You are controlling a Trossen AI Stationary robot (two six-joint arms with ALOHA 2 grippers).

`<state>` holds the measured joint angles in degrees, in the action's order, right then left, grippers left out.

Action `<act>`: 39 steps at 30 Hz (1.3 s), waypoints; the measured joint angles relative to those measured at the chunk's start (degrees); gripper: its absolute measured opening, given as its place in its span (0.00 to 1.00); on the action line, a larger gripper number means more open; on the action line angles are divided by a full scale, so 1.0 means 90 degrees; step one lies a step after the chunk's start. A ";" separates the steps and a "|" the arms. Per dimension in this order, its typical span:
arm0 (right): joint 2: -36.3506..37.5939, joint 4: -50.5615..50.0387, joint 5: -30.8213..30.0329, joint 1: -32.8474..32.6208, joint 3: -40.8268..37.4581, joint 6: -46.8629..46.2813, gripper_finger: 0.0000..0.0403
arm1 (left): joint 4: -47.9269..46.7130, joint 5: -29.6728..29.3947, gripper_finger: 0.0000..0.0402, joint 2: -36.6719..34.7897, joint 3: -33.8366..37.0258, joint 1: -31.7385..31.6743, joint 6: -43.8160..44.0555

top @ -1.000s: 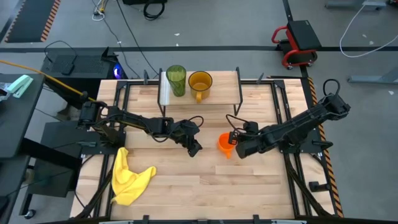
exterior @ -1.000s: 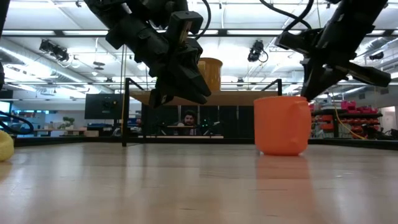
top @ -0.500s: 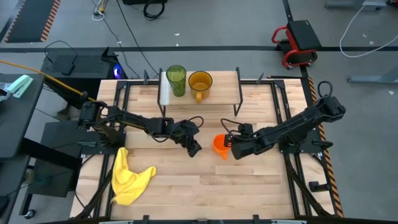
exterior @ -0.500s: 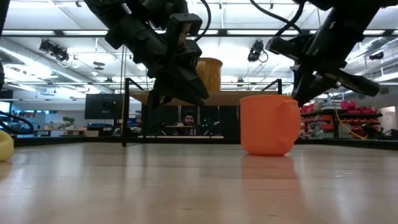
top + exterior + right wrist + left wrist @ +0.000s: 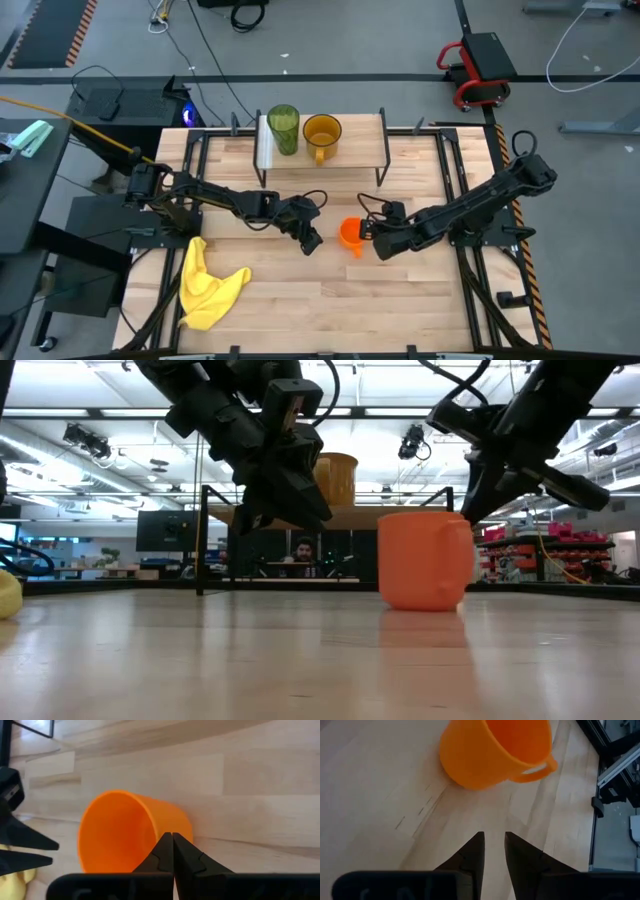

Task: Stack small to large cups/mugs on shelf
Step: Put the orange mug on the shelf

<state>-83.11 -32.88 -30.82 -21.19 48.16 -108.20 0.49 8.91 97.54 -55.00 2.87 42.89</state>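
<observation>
Three cups are in view. The bright orange mug [image 5: 350, 234] stands upright on the wooden tabletop [image 5: 300, 300] near its middle, mouth open upward, nothing visible inside it. Its small handle points toward the near edge of the tabletop.

The other two cups stand side by side on the shelf [image 5: 355, 132], a low rack with a light board and thin black legs at the far edge of the tabletop. The translucent green tumbler [image 5: 283, 129] is on the left, the amber-yellow mug [image 5: 321, 133] just beside it on the right, handle toward the tabletop's middle. Both look empty from above.

Two dark arms reach in toward the orange mug. The right pincer [image 5: 375, 240] sits against the mug's right side; in the right wrist view its fingers are pressed together, holding nothing, with their tips right at the mug's rim. The left pincer [image 5: 312, 240] hangs just above the tabletop near the mug's other side, apart from it, fingers parted by a narrow gap and gripping nothing.

One crumpled yellow cloth [image 5: 207, 284] lies at the tabletop's near left corner, well apart from the cups.
</observation>
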 joint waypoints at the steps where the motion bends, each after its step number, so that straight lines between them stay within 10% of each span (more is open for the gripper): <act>1: -0.0028 0.0093 0.0001 0.0000 0.0000 0.0000 0.00 | -0.0006 -0.0001 0.21 0.0000 0.0000 0.0000 -0.0001; 19: -0.0543 0.1062 -0.0052 0.0007 0.0000 0.0372 0.00 | -0.0040 -0.0006 0.20 0.0000 0.0000 -0.0002 -0.0004; 31: 0.1173 0.0614 -0.0073 -0.0658 0.0025 0.1038 0.01 | -0.0241 -0.0005 0.19 0.0000 0.0000 -0.0002 -0.0145; 39: 0.1852 -0.0102 -0.1405 -0.2057 0.0688 0.0766 0.01 | -0.0228 0.0039 0.18 0.0000 0.0000 -0.0002 -0.0145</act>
<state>-66.44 -33.80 -43.47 -39.70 54.35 -101.31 -1.56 9.26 97.54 -55.00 2.85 41.59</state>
